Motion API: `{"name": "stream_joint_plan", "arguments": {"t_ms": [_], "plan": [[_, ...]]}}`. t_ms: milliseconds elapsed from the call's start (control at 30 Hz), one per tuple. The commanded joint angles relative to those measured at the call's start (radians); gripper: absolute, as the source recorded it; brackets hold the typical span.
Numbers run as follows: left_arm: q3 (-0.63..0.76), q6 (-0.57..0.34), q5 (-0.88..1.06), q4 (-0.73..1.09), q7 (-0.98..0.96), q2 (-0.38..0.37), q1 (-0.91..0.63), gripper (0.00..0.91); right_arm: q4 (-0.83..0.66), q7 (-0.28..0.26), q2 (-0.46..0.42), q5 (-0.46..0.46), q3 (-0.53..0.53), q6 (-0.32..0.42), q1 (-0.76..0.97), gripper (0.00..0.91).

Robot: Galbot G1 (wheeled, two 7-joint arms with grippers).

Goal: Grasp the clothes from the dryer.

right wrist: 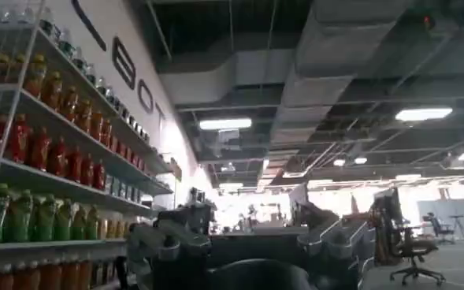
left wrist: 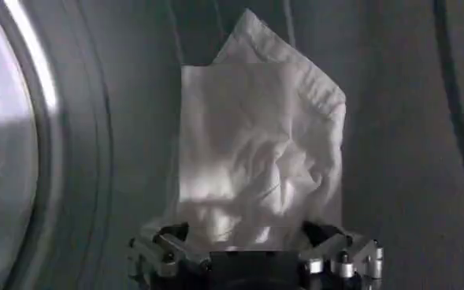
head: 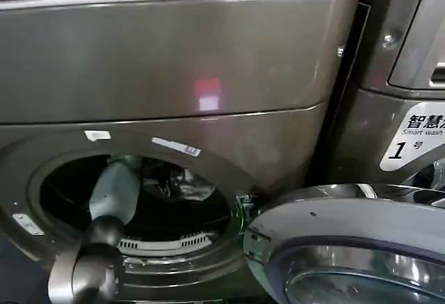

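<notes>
Inside the dryer (head: 174,74) drum, the left pincer (left wrist: 255,256) spreads wide, touching the clothes (left wrist: 259,150).

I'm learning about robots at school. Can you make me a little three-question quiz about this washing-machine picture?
1. True or false: the dryer door is open.
2. Which arm reaches into the drum? A) left B) right
3. Fill in: the left tool has its fingers spread on either side of the white ____.

Key:
1. True. The door hangs open on the right.
2. A. The left arm goes into the drum; the right tool points at a room with shelves.
3. Clothes, bunched between the open fingers.
</notes>
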Motion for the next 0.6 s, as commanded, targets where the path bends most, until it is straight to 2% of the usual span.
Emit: {"name": "stream_joint_plan", "arguments": {"t_ms": [33,467,600], "plan": [[0.004,0.002,-0.043,-0.035,0.013,0.004,0.018,0.0,0.003,0.001,0.0,0.001,-0.005,0.0,0.001,0.907],[0.005,0.009,-0.087,-0.064,0.001,0.007,0.018,0.0,0.001,0.0,-0.001,0.001,-0.01,0.0,0.002,0.907],[0.015,0.047,-0.138,-0.11,-0.026,0.006,0.027,0.0,0.0,0.0,0.0,0.001,-0.013,-0.002,0.005,0.907]]}}
